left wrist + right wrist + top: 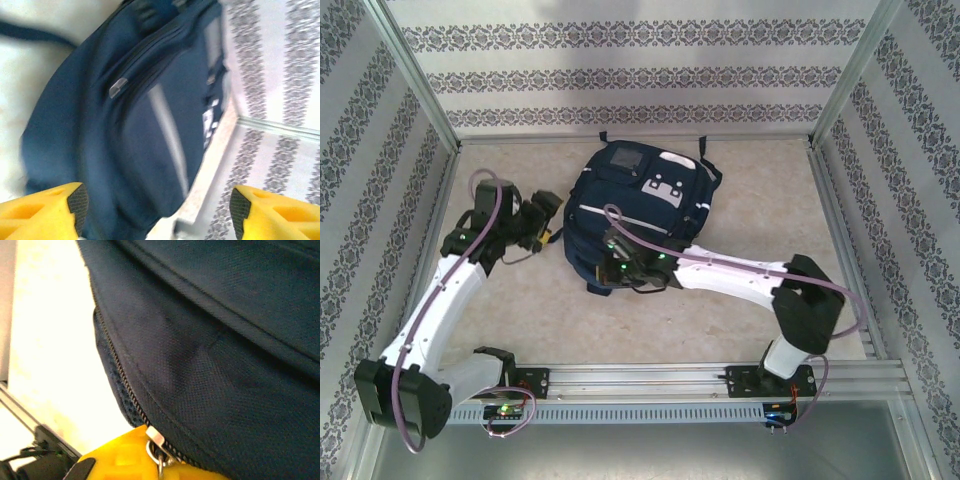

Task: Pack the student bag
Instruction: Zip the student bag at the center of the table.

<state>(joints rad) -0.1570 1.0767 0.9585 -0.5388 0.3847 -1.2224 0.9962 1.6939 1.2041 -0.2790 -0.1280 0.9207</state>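
Your right end effector (161, 467) pinches the zipper pull (155, 437) of the student bag (630, 215); your left end effector (157, 207) gapes wide, bag directly ahead.

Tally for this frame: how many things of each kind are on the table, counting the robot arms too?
Student bag, navy blue: 1
Robot arms: 2 (left gripper open beside the bag; right gripper closed on the bag's zipper pull)
Total: 3

No legible text — white label (208, 121) on student bag (125, 150) blurred.
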